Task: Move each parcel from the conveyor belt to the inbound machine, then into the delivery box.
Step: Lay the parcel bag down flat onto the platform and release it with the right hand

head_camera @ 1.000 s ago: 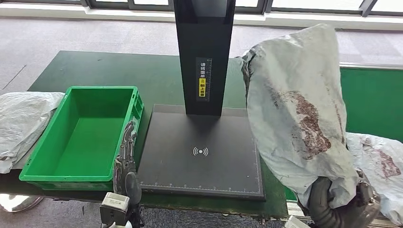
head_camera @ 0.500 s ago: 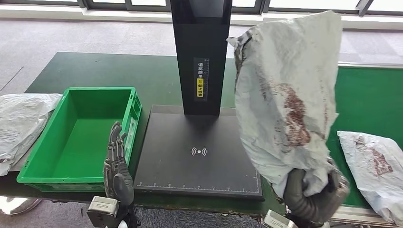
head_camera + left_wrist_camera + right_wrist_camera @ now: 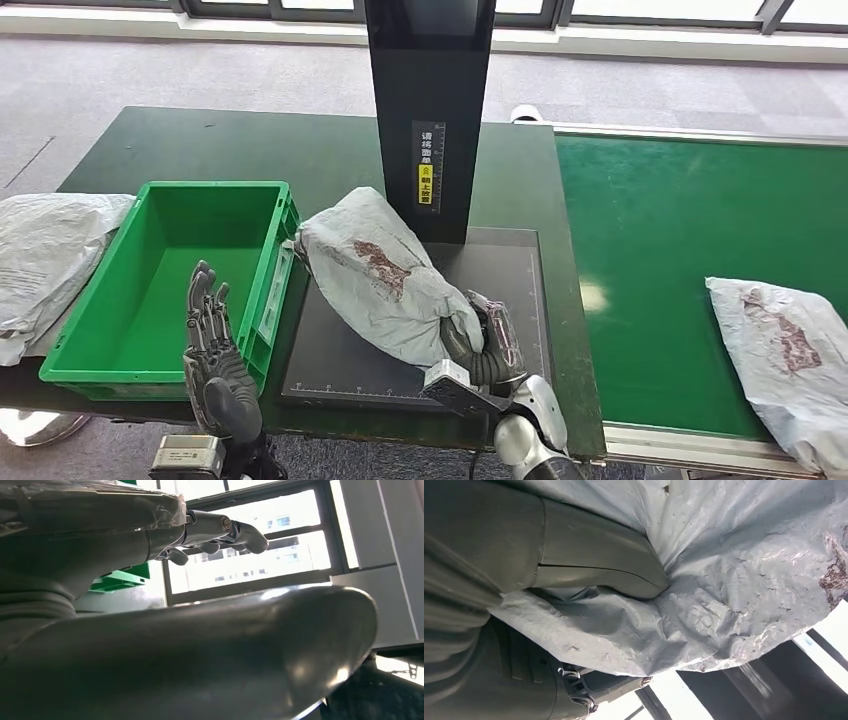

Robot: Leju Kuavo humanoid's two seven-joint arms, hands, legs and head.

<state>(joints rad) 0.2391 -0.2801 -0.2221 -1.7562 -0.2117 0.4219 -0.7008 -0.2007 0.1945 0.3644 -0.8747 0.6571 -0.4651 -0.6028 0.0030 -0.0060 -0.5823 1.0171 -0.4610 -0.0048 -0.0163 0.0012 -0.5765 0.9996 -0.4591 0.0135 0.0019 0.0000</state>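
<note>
The right hand gripped the near end of a crumpled grey plastic mailer parcel with reddish-brown print; in the right wrist view its thick thumb pressed into the gathered plastic. The parcel lay on the flat black scanning plate of the inbound machine, running from the hand towards 10 o'clock, its far end touching the right wall of the green plastic delivery box. The machine's black upright column, bearing a yellow and white label, stood at 12 o'clock from the parcel.

The left hand held nothing, its fingers spread and pointing to 12 o'clock, raised in front of the near right wall of the delivery box; the left wrist view showed the fingers extended.

A second grey mailer parcel of the same print lay on the green conveyor belt at 3 o'clock, well apart from the machine. A pale grey plastic bag lay on the dark green worktop at 9 o'clock, just beside the delivery box.
</note>
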